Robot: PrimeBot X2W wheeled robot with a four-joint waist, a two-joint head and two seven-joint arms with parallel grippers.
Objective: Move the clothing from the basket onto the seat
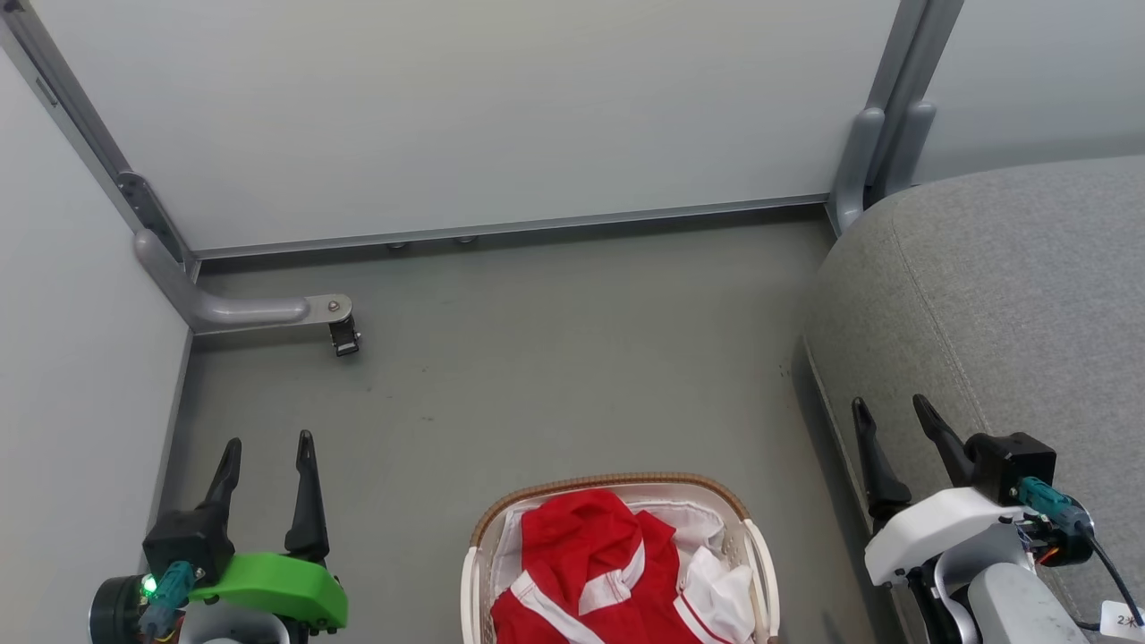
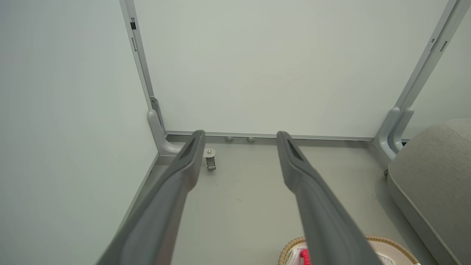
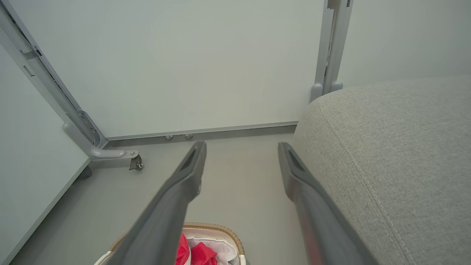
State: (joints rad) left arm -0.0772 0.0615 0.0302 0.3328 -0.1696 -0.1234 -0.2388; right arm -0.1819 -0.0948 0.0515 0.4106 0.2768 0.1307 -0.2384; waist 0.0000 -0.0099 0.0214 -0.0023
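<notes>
Between both spread, empty grippers, left gripper (image 1: 268, 438) and right gripper (image 1: 890, 401), clothing (image 1: 581, 563) fills the basket (image 1: 471, 572).

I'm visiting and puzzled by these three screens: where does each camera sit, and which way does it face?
Head view: on the robot's head, facing forward and down at the basket of red clothing and the seat; left gripper and right gripper show, both open.
Left wrist view: on the left wrist, facing along its own fingers toward the wall.
Right wrist view: on the right wrist, along its own fingers, the seat beside them.
Shared: both wrist views catch the basket's rim and the seat.
</notes>
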